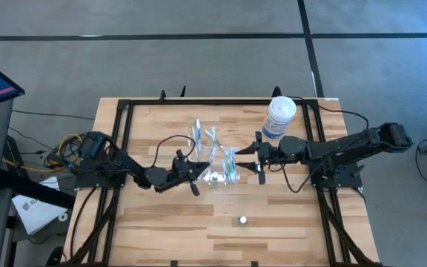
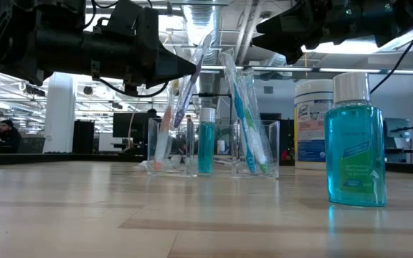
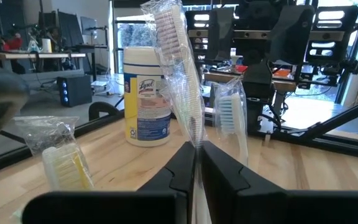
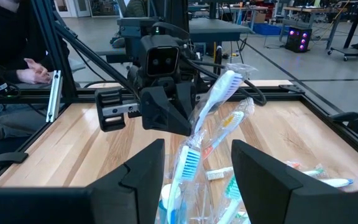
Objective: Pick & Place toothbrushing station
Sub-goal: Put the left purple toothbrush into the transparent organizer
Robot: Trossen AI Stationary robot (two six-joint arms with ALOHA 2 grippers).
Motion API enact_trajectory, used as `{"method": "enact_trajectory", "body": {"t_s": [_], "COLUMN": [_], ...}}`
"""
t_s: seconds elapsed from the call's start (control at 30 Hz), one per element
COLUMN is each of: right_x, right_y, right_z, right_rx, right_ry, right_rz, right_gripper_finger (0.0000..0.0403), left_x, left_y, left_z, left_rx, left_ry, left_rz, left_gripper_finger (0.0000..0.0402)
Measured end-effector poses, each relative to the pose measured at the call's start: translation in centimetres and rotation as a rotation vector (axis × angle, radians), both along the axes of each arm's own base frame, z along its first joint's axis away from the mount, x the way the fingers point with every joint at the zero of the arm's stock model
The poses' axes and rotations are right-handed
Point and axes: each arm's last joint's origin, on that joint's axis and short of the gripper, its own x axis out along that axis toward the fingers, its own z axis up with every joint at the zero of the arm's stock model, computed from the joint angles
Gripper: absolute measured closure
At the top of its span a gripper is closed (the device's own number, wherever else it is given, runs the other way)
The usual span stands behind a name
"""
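Note:
The clear plastic cup (image 1: 222,176) (image 2: 171,149) stands mid-table with several wrapped white-and-blue toothbrushes (image 2: 246,115) leaning in it, lower ends down. A small bottle of blue mouthwash with a clear cap (image 2: 206,143) stands upright among them. My left gripper (image 1: 196,171) (image 3: 196,155) reaches in level from the table's left, shut on one wrapped toothbrush (image 3: 178,68). My right gripper (image 1: 249,153) (image 4: 197,171) hangs open above the cup on its right side. The brush tops (image 4: 225,87) show between its fingers, and no touch shows. My left gripper pinches the wrapped toothbrush's shaft (image 3: 195,134), below the head, between its two fingers. The fingers come level from the table's left and lie across the shaft (image 2: 192,72). The brush stands tilted, head up, and its lower part goes down into the cup.
A large white tub with a blue label (image 1: 280,117) (image 2: 312,122) stands at the far right. A blue mouthwash bottle (image 2: 355,143) (image 1: 243,219) stands near the front edge. No loose toothbrushes lie on the wood. A black frame (image 1: 124,148) rims the table. A person (image 4: 17,68) sits beyond it.

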Motion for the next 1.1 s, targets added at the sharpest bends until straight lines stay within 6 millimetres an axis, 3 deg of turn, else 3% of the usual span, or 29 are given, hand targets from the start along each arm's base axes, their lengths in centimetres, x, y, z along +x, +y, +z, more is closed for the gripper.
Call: {"method": "enact_trajectory", "body": {"t_s": [0.83,1.1], "right_x": [0.0,0.0], "right_y": [0.01,0.0], "right_z": [-0.02,-0.01], "right_rx": [0.0,0.0], "right_ry": [0.002,0.002], "right_rz": [0.0,0.0], "right_gripper_finger": [0.0226,0.0226], "left_x": [0.05,0.05], "left_y": [-0.05,-0.06], "left_z": [-0.85,-0.95], "left_rx": [-0.031,-0.041], "left_ry": [0.063,0.067], "left_rz": [-0.023,-0.027], "left_gripper_finger": [0.0381,0.032]}}
